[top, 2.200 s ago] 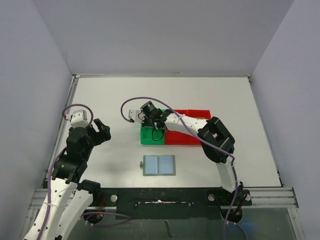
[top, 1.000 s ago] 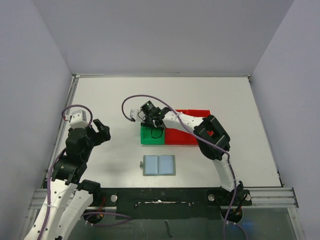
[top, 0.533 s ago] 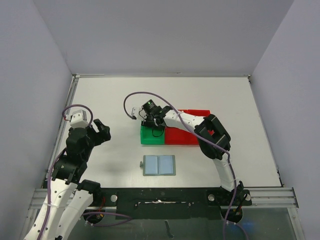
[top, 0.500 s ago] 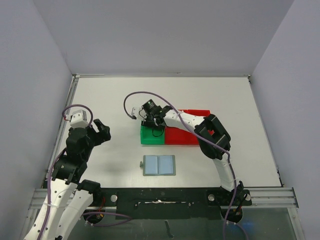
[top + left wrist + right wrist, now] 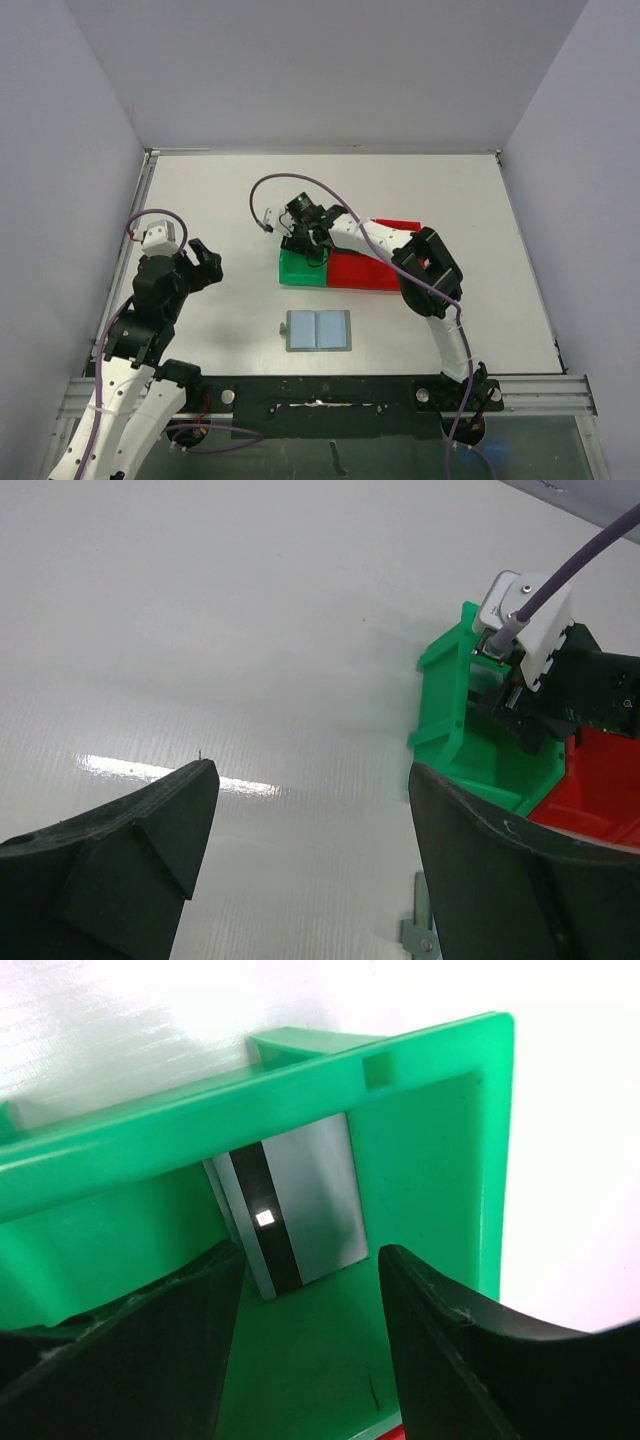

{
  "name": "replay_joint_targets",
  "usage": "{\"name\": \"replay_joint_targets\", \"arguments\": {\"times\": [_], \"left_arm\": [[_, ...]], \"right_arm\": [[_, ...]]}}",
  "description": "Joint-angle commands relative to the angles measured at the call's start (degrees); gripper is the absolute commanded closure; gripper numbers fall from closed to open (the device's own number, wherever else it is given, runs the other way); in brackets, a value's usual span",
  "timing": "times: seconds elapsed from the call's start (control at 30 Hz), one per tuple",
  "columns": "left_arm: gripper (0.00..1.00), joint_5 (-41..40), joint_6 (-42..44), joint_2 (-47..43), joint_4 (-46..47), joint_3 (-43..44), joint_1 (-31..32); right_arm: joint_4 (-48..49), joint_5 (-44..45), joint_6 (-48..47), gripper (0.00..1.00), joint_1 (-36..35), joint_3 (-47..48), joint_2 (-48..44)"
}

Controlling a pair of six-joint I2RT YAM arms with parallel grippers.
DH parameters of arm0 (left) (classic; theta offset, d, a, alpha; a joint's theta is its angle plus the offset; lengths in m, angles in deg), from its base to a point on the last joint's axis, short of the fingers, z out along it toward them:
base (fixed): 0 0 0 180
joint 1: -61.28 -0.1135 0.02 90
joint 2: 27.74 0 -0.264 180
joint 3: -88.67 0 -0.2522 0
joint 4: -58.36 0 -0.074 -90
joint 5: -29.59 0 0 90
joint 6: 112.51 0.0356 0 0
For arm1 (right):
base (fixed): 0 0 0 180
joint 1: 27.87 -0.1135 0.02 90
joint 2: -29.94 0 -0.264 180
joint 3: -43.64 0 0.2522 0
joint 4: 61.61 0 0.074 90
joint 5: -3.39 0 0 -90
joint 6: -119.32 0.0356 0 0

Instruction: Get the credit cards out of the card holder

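The card holder (image 5: pixel 318 330) lies open and flat on the table near the front, showing two pale blue panels; only its corner (image 5: pixel 420 932) shows in the left wrist view. At least two credit cards (image 5: pixel 290 1215), the front one grey with a black stripe, rest inside the green bin (image 5: pixel 430 1160) against its far wall. My right gripper (image 5: pixel 305 1360) hangs open over that bin (image 5: pixel 303 268), nothing between its fingers (image 5: pixel 470 1360). In the top view it (image 5: pixel 308 243) sits above the bin's back edge. My left gripper (image 5: pixel 310 870) is open and empty over bare table at the left (image 5: pixel 200 265).
A red bin (image 5: pixel 365 270) stands joined to the green one's right side, also seen as the red bin (image 5: pixel 600 790) in the left wrist view. Grey walls enclose the table on three sides. The right arm's purple cable (image 5: pixel 290 185) loops above the bins.
My right gripper's jaws have opened wider and pulled slightly back over the green bin, leaving the cards inside. The left arm and the card holder have not moved.
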Motion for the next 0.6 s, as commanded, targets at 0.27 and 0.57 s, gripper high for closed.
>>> {"name": "replay_joint_targets", "arguments": {"times": [0.27,0.57], "left_arm": [[0.24,0.6,1.2,-0.1,3.0,0.5,-0.3],[0.24,-0.2,0.9,-0.7,2.8,0.6,-0.3]], "right_arm": [[4.9,-1.9,15.5,0.43,0.9,3.8,-4.8],[5.4,0.5,45.1,0.55,0.8,1.8,-8.0]]}}
